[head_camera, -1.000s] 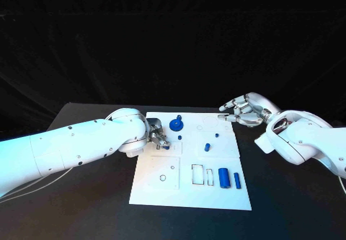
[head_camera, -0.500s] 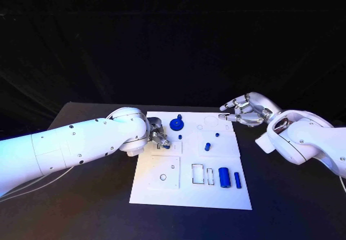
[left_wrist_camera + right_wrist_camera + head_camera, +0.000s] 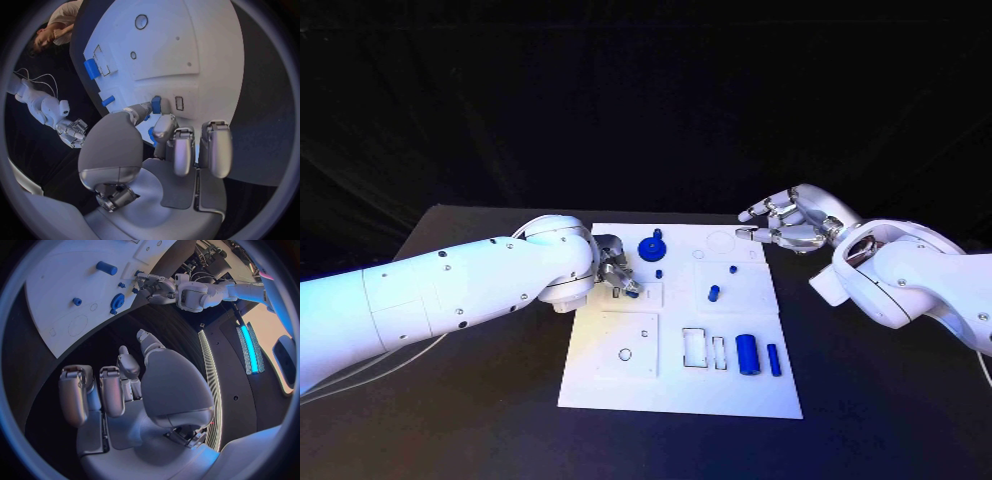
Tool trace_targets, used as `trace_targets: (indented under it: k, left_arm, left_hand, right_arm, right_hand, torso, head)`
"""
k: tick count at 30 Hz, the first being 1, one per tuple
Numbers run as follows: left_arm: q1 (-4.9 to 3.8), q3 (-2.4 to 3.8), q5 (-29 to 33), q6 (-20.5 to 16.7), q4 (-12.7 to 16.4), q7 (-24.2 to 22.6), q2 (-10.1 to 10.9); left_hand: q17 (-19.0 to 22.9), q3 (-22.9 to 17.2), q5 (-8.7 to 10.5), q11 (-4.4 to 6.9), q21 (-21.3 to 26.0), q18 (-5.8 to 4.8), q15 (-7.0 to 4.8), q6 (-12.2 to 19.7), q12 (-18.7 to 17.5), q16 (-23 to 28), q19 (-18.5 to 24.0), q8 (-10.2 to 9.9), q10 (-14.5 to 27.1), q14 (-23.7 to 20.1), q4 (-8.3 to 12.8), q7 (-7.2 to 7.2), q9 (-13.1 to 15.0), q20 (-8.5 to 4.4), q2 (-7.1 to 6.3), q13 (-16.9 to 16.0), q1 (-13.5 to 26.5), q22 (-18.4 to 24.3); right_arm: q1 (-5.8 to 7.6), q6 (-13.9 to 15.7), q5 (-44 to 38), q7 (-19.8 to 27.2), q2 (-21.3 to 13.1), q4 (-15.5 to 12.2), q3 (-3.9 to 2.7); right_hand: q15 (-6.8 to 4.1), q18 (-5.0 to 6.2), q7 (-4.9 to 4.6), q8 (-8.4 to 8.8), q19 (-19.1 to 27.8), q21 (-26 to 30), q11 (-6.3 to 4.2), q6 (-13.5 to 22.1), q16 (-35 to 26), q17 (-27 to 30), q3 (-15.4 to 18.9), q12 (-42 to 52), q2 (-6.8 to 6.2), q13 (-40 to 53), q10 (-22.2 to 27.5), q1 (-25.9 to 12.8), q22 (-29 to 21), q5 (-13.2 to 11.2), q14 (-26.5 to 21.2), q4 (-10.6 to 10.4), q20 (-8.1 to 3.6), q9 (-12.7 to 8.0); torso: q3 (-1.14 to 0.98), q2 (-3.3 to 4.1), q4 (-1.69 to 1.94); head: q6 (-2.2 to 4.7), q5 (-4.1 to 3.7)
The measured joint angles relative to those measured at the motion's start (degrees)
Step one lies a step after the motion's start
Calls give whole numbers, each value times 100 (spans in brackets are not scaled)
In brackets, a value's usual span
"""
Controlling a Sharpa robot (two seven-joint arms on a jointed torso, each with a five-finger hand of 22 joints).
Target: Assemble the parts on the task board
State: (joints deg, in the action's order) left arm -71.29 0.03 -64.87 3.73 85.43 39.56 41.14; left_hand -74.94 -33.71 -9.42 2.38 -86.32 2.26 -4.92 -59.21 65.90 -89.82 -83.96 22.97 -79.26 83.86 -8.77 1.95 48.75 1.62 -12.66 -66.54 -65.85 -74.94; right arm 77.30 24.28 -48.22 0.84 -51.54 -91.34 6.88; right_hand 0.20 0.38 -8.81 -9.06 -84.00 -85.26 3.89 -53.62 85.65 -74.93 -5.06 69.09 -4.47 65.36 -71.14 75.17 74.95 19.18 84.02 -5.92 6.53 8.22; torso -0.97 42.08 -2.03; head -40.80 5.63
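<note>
The left hand (image 3: 619,276) has stayed still over the task board (image 3: 678,385).

Robotics lab test cell: black worktop (image 3: 473,400) backed by black curtain (image 3: 646,100), white task board (image 3: 678,385) laid out for assembly trials, equipment rack with cabling (image 3: 209,255) and lit strip fixtures (image 3: 249,347) seen alongside.

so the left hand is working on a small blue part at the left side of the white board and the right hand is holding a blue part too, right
Not quite. The right hand holds nothing: it hovers by the far right corner of the white board, and the right wrist view shows its fingers bare. The left hand is indeed on a small blue part at the board's left side.
</note>
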Motion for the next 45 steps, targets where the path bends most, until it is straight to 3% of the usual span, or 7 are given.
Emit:
trace_targets:
  k: [5,22,37,45]
  left_arm:
    - [1,-1,1,3,-19,6,-12]
    - [6,-7,4,28,-87,16,-70]
    - [5,-5,7,33,-211,25,-144]
    - [6,-5,10,31,-217,25,-142]
  left_hand:
    - [0,159,0,10,0,0,-21,-83,0,0,0,6,-9,21,-80,-80,0,0,0,0,0,0]
    - [1,457,0,10,-22,0,-21,-103,34,0,0,32,-9,21,-247,-80,24,0,23,-8,23,1]
    - [2,1427,0,9,-22,0,-20,-142,67,0,1,67,-8,21,-749,-103,19,1,168,-25,42,2]
    - [3,1880,0,9,-22,0,-20,-144,91,0,1,67,-8,21,-794,-100,-1,1,296,-32,170,2]
  right_arm:
    - [0,-3,11,-4,4,2,0]
    - [1,-5,39,-8,-5,-11,0]
    - [1,-6,45,-10,-20,-16,0]
    - [2,-9,46,-11,-21,-17,0]
  right_hand:
    - [0,0,0,0,0,0,0,0,0,0,0,0,0,-5,0,0,0,0,0,0,0,0]
    - [0,0,0,0,0,20,0,0,0,1,16,0,0,-6,0,0,-1,0,0,-16,0,0]
    - [0,0,0,0,0,20,0,0,0,2,32,0,1,-17,0,-46,-2,0,0,-32,0,-4]
    - [0,0,0,0,0,43,0,0,0,2,55,0,-22,-17,0,-69,-3,0,0,-56,0,-9]
  torso:
    - [0,0,1]
    - [-1,0,3]
    - [5,2,8]
    - [5,1,12]
  head:
    - [-4,3]
    - [-13,-8]
    - [-13,-31]
    - [-14,-36]
